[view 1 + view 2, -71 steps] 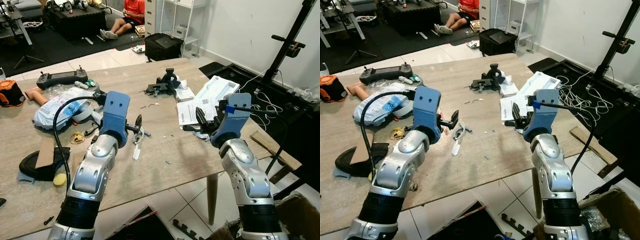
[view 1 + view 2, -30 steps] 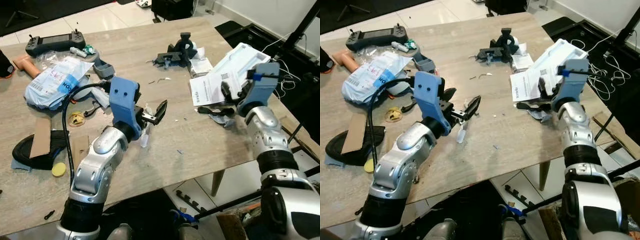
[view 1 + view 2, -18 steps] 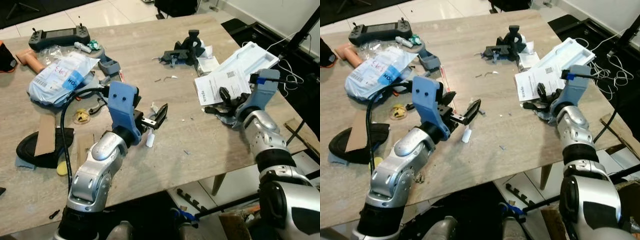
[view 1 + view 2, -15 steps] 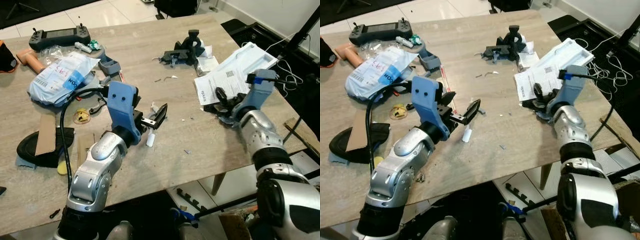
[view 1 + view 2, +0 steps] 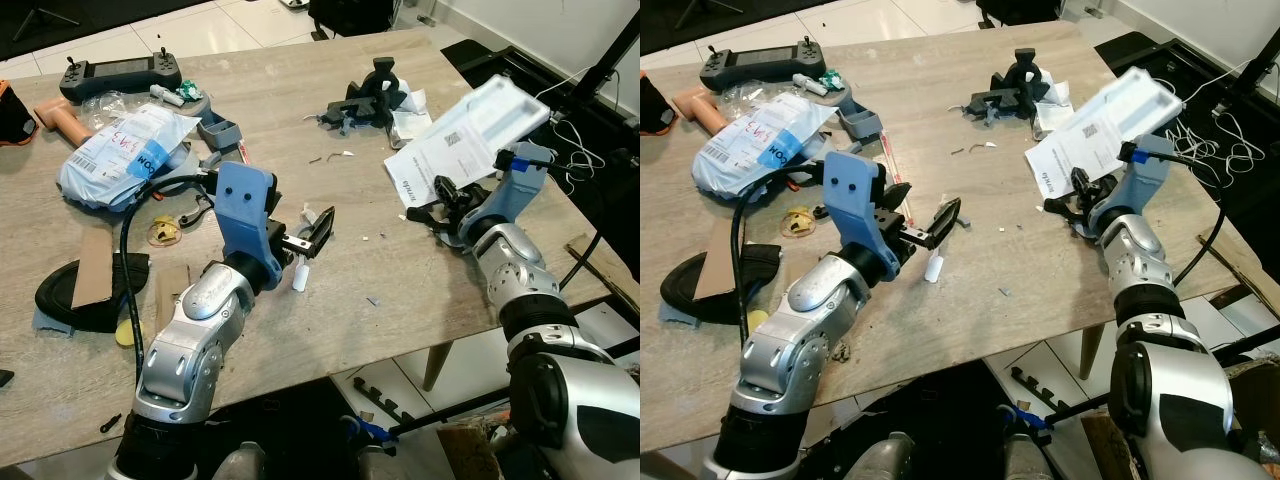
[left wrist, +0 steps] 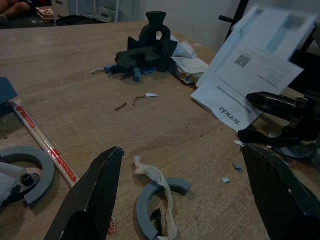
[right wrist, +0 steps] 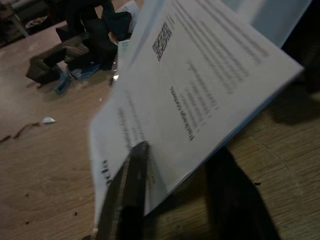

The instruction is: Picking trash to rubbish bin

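Right gripper point(image 5: 447, 203) clamped on the printed paper sheet point(image 5: 455, 150), lifting it off the wooden table point(image 5: 300, 120).

Left gripper point(image 5: 312, 235) hovers with fingers apart; a white paper scrap point(image 6: 156, 192) and grey curved piece point(image 6: 155, 199) lie just below it, between its fingertips.

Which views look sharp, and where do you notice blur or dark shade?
Left eye view: evenly lit and sharp across the table. Left wrist view: the near fingers are dark and soft. Right wrist view: the printed sheet is blurred, with deep shade beneath it.
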